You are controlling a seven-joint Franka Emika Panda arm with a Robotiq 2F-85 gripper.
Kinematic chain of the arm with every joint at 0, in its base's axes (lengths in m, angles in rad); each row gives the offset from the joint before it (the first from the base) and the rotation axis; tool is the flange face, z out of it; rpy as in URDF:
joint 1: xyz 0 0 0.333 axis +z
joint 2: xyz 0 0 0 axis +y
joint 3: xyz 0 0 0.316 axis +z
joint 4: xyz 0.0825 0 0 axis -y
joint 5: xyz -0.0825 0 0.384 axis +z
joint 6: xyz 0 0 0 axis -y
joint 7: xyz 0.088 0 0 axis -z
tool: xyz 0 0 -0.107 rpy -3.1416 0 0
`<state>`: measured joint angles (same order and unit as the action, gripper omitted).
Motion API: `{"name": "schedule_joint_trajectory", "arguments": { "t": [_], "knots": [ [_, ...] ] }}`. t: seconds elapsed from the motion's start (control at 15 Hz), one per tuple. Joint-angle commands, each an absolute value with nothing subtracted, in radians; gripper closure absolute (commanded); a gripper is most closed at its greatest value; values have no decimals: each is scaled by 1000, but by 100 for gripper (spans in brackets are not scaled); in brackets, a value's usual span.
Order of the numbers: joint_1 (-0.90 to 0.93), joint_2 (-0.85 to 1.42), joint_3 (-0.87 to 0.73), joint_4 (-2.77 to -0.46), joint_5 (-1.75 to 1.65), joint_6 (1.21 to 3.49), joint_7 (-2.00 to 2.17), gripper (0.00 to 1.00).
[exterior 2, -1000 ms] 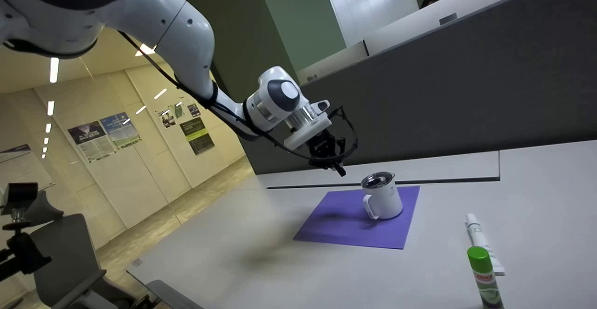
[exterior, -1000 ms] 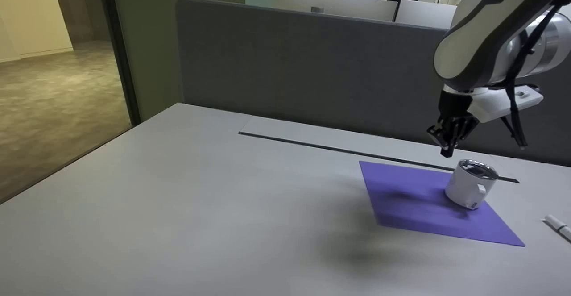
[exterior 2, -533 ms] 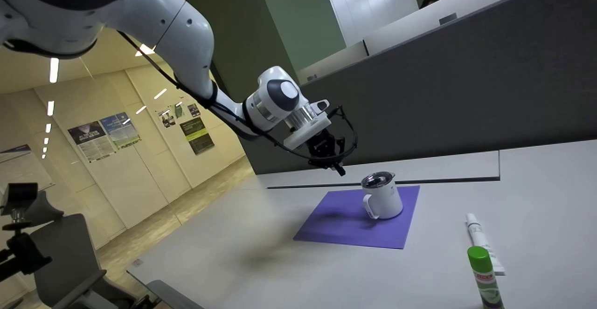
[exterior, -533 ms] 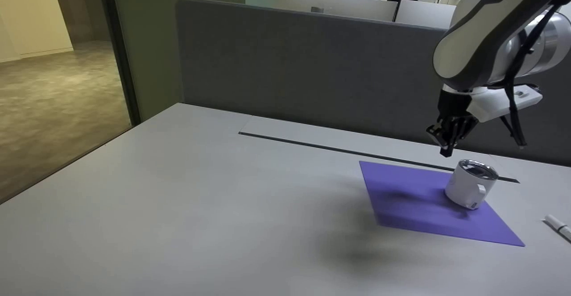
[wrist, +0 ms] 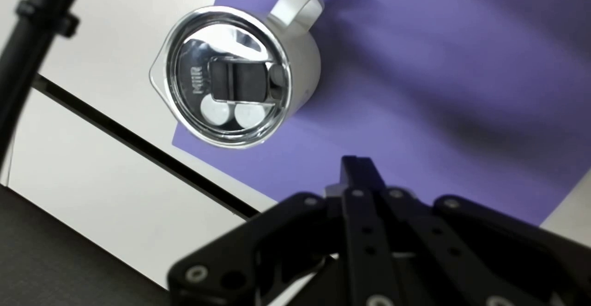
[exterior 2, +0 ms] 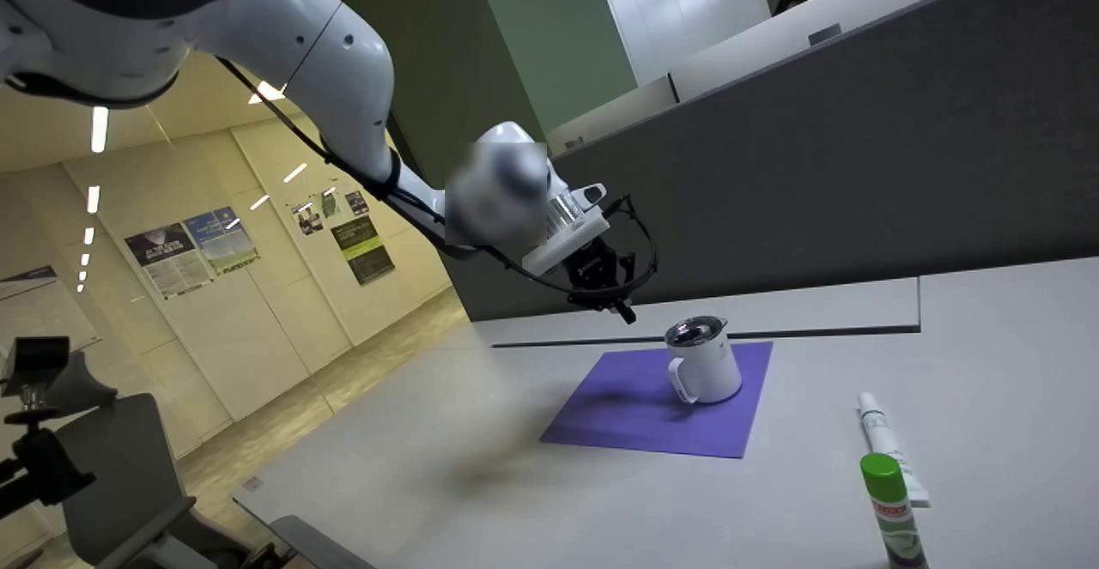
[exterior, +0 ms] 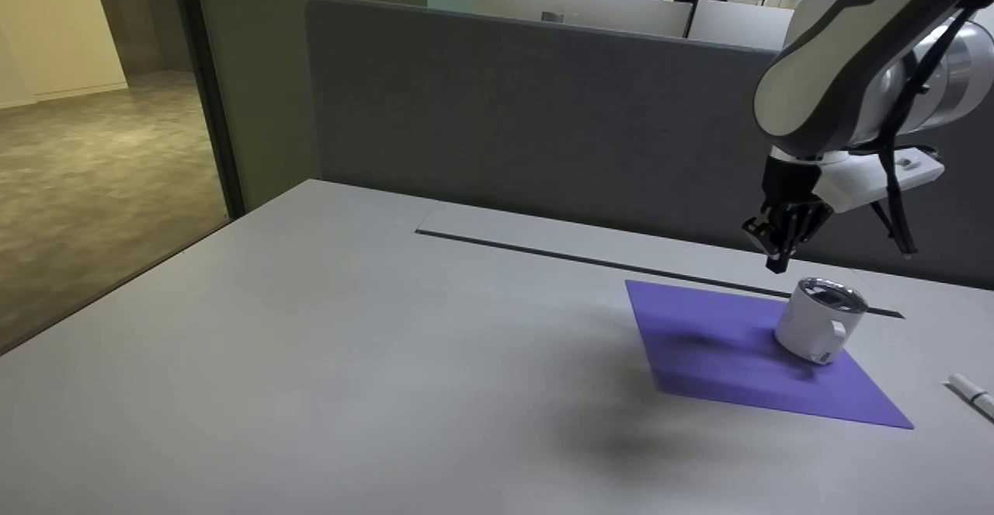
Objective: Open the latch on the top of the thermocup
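The thermocup is a white mug with a handle and a clear lid. It stands upright on a purple mat, also in an exterior view. In the wrist view, the thermocup is at upper left, with a dark sliding latch across its lid. A small round spot shows beside the latch's right end. My gripper is shut and empty, its fingertips together over the mat, apart from the cup. In both exterior views, my gripper is above and beside the cup's lid.
A grey partition stands behind the table. A dark slot runs along the table's back. A white tube and a green-capped bottle are on the table to the right of the mat in the exterior views. A cable loops round my wrist.
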<state>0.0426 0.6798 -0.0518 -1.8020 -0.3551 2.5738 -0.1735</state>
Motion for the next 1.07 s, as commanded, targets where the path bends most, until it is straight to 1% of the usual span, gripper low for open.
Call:
{"name": "schedule_joint_trajectory", "arguments": {
  "t": [0.0, 0.4, 0.8, 1.0],
  "knots": [
    [45, 680, -54, -1801, -351, 2572, -177, 99],
    [41, 670, -71, -1809, -359, 2590, -167, 100],
    [36, 690, -141, -1789, -384, 2574, -151, 100],
    [29, 715, -169, -1772, -399, 2609, -142, 100]
  ]
}}
